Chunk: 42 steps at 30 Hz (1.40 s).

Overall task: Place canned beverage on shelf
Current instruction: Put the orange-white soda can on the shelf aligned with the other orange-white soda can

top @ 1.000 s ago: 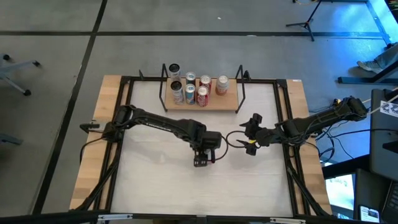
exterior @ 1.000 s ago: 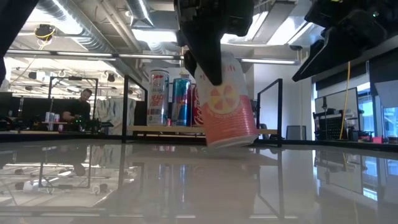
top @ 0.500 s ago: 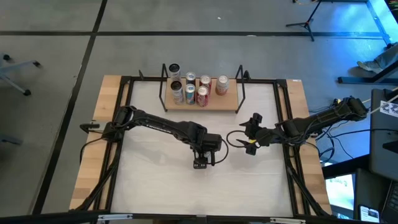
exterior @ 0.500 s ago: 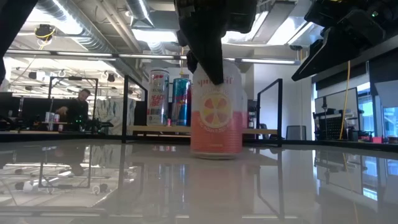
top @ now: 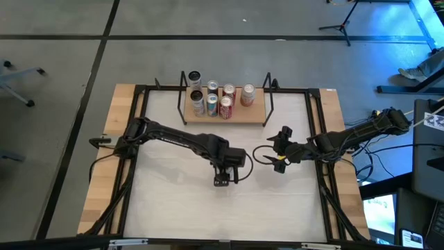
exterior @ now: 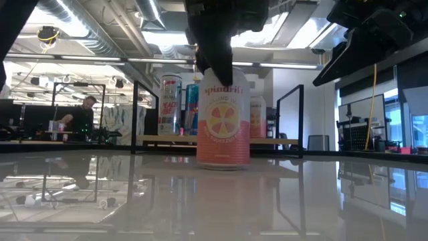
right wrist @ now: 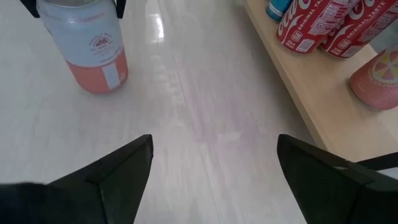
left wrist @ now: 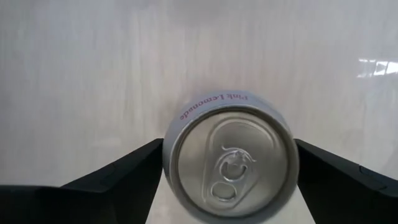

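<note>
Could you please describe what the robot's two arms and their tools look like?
Both arms are dark, slim and jointed. The left tool and the right tool each end in two flat black wedge-shaped fingers. A black cable loops beside the right tool, which carries a small yellow mark.

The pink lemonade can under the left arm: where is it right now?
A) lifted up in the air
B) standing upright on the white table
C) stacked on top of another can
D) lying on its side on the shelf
B: in the low view the pink lemonade can stands upright with its base on the white table, well in front of the shelf, the left gripper just above it.
</note>
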Each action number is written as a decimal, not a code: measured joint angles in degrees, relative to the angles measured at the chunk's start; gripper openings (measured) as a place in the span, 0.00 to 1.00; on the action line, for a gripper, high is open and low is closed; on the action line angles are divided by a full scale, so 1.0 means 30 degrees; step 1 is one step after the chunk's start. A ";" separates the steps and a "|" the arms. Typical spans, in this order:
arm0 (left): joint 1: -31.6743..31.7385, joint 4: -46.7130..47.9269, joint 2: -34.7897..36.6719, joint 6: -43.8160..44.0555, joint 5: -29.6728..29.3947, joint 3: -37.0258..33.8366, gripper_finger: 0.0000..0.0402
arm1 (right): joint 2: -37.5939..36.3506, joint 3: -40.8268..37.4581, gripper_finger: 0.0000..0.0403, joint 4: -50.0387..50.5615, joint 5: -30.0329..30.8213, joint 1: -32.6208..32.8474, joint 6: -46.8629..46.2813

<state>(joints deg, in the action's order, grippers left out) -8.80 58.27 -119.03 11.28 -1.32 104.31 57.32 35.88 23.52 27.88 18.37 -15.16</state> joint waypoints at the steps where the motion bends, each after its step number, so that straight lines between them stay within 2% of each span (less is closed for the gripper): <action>1: 0.0000 -0.0011 0.0111 0.0037 -0.0014 0.0000 0.81 | 0.0000 0.0000 0.84 -0.0014 0.0000 0.0000 0.0005; 8: 0.0087 -0.0083 0.0537 0.0015 -0.0014 -0.0015 0.81 | 0.0000 0.0000 0.84 -0.0053 0.0000 -0.0007 0.0072; 15: 0.0104 0.0081 0.2782 0.0178 -0.0599 -0.0007 0.81 | 0.0000 0.0007 0.84 -0.0338 -0.0003 -0.0007 0.0138; 21: -0.0769 0.1330 0.4124 0.0224 -0.3973 -0.0205 0.81 | 0.0000 0.0007 0.84 -0.1901 0.0009 -0.0007 0.0204; 23: -0.1146 0.1601 0.4311 0.0518 -0.4018 -0.0918 0.81 | -0.0001 0.0007 0.84 -0.2573 -0.0107 -0.0007 0.0211; 28: -0.2007 -0.0148 0.5748 0.1703 -0.3718 -0.4939 0.81 | 0.0930 0.0009 0.87 -0.4344 -0.1341 -0.0007 0.1175; 31: -0.2388 -0.3028 0.7384 0.2235 -0.3666 -0.8508 0.81 | 0.2079 0.0029 0.95 -0.6163 -0.2529 -0.0007 0.1977; 33: -0.2642 -0.5495 0.8739 0.2559 -0.3605 -1.0905 0.81 | 0.3107 0.0029 0.98 -0.8076 -0.3709 -0.0007 0.3556; 36: -0.2846 -0.9277 1.0609 0.2691 -0.3663 -1.4074 0.81 | 0.4464 0.0036 0.93 -1.0860 -0.5949 -0.0007 0.5649; 40: -0.3129 -1.3888 1.1685 0.2451 -0.3751 -1.7546 0.81 | 0.5466 0.0036 0.87 -1.3031 -0.6411 0.0014 0.6659; 42: -0.3214 -1.5873 1.1863 0.2107 -0.3747 -1.8849 0.81 | 0.5787 0.0044 0.85 -1.3589 -0.7279 -0.0022 0.6645</action>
<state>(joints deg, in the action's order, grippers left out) -18.44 10.65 -83.44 17.60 -12.57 47.76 74.68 36.01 -17.24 6.04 18.31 4.78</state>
